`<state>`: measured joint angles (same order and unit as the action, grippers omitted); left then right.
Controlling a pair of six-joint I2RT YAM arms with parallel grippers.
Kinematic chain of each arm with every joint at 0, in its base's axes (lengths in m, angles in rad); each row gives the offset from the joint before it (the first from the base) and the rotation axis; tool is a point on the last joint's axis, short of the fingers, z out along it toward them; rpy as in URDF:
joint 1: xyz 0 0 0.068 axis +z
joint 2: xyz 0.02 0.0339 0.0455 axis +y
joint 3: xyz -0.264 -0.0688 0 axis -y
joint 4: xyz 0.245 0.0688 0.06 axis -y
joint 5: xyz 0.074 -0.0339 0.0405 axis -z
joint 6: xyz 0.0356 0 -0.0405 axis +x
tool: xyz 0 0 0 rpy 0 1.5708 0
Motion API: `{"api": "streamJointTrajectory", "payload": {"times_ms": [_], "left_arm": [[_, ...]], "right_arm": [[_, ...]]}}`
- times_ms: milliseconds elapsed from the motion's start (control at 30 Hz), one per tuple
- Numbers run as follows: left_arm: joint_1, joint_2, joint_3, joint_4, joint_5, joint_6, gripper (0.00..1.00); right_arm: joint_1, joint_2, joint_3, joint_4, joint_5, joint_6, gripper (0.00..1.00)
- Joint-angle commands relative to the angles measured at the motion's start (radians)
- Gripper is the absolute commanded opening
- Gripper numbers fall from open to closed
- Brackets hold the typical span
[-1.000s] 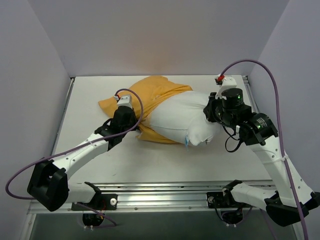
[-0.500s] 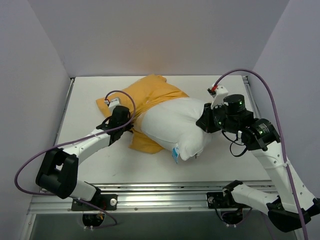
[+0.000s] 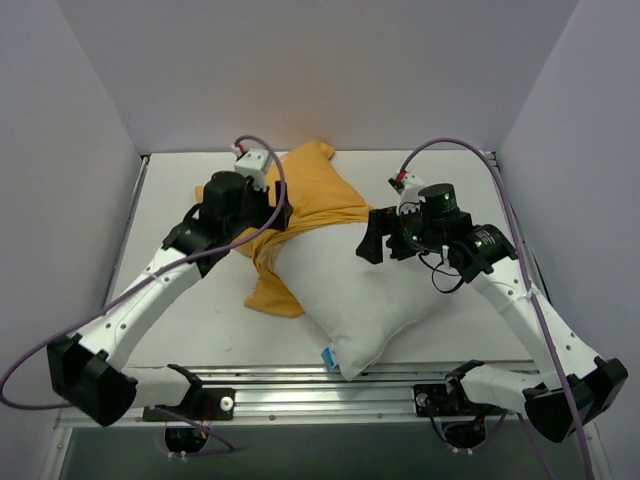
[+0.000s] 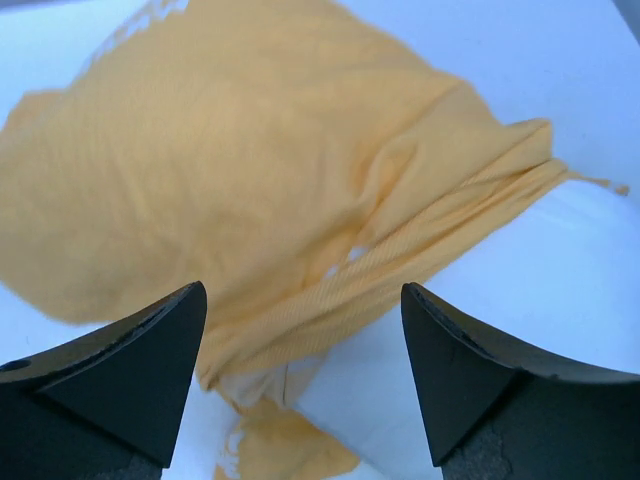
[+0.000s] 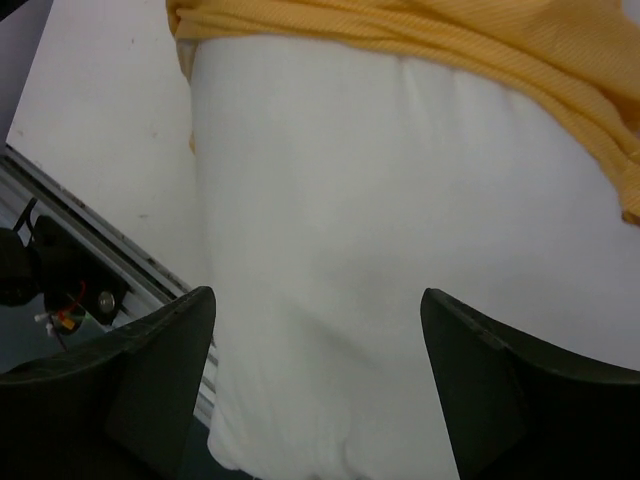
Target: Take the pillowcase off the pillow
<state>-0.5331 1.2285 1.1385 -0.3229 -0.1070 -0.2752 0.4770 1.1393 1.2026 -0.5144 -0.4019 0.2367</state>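
The white pillow (image 3: 360, 290) lies slantwise mid-table, its near corner reaching the front rail. The orange pillowcase (image 3: 310, 190) is bunched over the pillow's far left end, and a flap of it lies on the table at the left. My left gripper (image 3: 275, 220) hovers open over the pillowcase's bunched edge, holding nothing. In the left wrist view the pillowcase (image 4: 250, 170) fills the frame, with the pillow (image 4: 570, 270) at the right and the left gripper (image 4: 303, 290) open. My right gripper (image 3: 375, 243) hangs open above the pillow (image 5: 380, 230), and the pillowcase (image 5: 450, 40) lies beyond the open right gripper (image 5: 315, 295).
An aluminium rail (image 3: 250, 385) runs along the table's near edge, seen also in the right wrist view as the rail (image 5: 70, 270). White walls close in the table on three sides. A small blue tag (image 3: 327, 357) hangs from the pillow's near corner.
Both grippers have opened and let go. The pillow has slid toward the near edge, further out of the pillowcase. The left arm swung toward the far side, and the right gripper moved left.
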Motion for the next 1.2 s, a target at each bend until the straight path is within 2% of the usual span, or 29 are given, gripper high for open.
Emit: {"api": "streamJointTrajectory", "payload": {"times_ms": [0, 33, 133, 333, 433, 633, 700, 733, 800, 833, 933, 1000, 1033, 1100, 1133, 1167], "left_arm": [[-0.036, 0.18, 0.193, -0.037, 0.107, 0.212, 0.87], [-0.059, 0.218, 0.239, -0.044, 0.107, 0.232, 0.87], [-0.085, 0.371, 0.407, -0.065, 0.168, 0.318, 0.87], [-0.108, 0.64, 0.725, -0.18, 0.296, 0.372, 0.85], [-0.123, 0.715, 0.808, -0.222, 0.349, 0.395, 0.84], [-0.128, 0.804, 0.868, -0.28, 0.4, 0.41, 0.79], [-0.125, 0.81, 0.854, -0.268, 0.398, 0.412, 0.71], [-0.123, 0.812, 0.845, -0.259, 0.394, 0.409, 0.57], [-0.125, 0.81, 0.821, -0.233, 0.377, 0.4, 0.4], [-0.122, 0.809, 0.816, -0.223, 0.371, 0.395, 0.23], [-0.114, 0.809, 0.797, -0.182, 0.349, 0.364, 0.05], [-0.104, 0.799, 0.779, -0.124, 0.316, 0.32, 0.02], [-0.099, 0.796, 0.761, -0.105, 0.305, 0.305, 0.02], [-0.082, 0.792, 0.751, -0.065, 0.277, 0.248, 0.02], [-0.077, 0.792, 0.75, -0.058, 0.245, 0.235, 0.02], [-0.073, 0.792, 0.75, -0.05, 0.219, 0.22, 0.02]], "right_arm": [[-0.024, 0.054, 0.025, 0.091, 0.103, 0.039, 0.8], [-0.029, 0.072, 0.019, 0.103, 0.147, 0.056, 0.83], [-0.06, 0.092, -0.012, 0.146, 0.155, 0.07, 0.87], [-0.195, 0.149, -0.061, 0.231, 0.04, 0.11, 0.89], [-0.247, 0.178, -0.069, 0.263, -0.017, 0.122, 0.89], [-0.252, 0.252, -0.097, 0.352, -0.133, 0.179, 0.89], [-0.25, 0.266, -0.104, 0.382, -0.158, 0.184, 0.9], [-0.245, 0.283, -0.103, 0.389, -0.169, 0.179, 0.9], [-0.23, 0.306, -0.097, 0.389, -0.198, 0.168, 0.9], [-0.219, 0.325, -0.087, 0.386, -0.201, 0.162, 0.91], [-0.161, 0.375, -0.072, 0.356, -0.175, 0.122, 0.92], [-0.111, 0.402, -0.066, 0.334, -0.172, 0.082, 0.84], [-0.092, 0.422, -0.06, 0.327, -0.166, 0.072, 0.7], [-0.061, 0.436, -0.052, 0.298, -0.135, 0.046, 0.55], [-0.039, 0.441, -0.046, 0.292, -0.127, 0.039, 0.29], [-0.029, 0.436, -0.037, 0.283, -0.106, 0.035, 0.16]]}}
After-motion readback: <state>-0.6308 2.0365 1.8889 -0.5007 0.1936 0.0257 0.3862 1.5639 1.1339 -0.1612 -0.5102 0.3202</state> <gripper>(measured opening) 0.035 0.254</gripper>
